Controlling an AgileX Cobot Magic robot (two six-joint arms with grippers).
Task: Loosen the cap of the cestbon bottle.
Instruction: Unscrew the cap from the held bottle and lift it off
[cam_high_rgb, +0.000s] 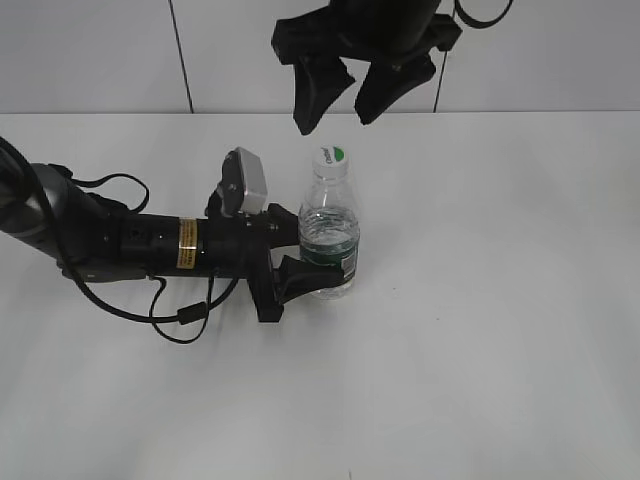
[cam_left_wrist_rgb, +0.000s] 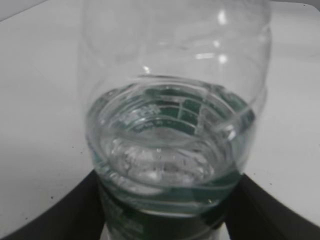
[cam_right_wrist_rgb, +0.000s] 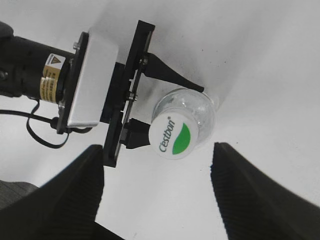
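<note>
The cestbon bottle (cam_high_rgb: 328, 235) stands upright on the white table, clear with a dark green label band and some water inside. Its white cap (cam_high_rgb: 329, 156) with a green leaf mark sits on top. My left gripper (cam_high_rgb: 312, 262) comes in from the left and is shut on the bottle's lower body; the bottle (cam_left_wrist_rgb: 172, 125) fills the left wrist view. My right gripper (cam_high_rgb: 337, 108) hangs open above and slightly behind the cap, holding nothing. In the right wrist view the cap (cam_right_wrist_rgb: 174, 136) lies between and beyond the open fingers (cam_right_wrist_rgb: 157, 192).
The left arm (cam_high_rgb: 120, 240) lies low across the left of the white table (cam_high_rgb: 500, 330) with a loose black cable (cam_high_rgb: 180, 315) beside it. A tiled wall (cam_high_rgb: 100, 50) runs along the table's back edge.
</note>
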